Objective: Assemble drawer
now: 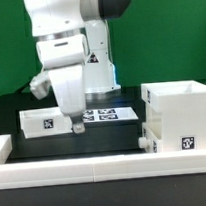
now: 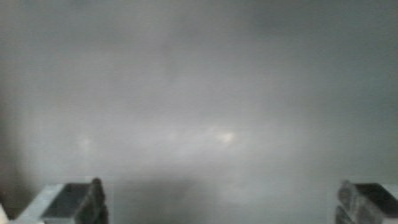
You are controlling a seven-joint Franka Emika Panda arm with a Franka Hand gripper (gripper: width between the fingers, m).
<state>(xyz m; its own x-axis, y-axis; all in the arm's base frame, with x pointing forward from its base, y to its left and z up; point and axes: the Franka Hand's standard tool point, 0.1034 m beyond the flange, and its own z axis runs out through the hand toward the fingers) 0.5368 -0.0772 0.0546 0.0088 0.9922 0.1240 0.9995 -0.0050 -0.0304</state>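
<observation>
No letters or numbers are showing legibly. A warning triangle is showing on the arm. Black-and-white square tags are showing on the drawer shell, the tray and the marker board.

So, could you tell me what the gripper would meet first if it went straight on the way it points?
The gripper would most likely meet the bare table, in front of the small tray and the marker board. The wrist view shows only a plain blurred surface between its open fingers, so depth is unclear.
</observation>
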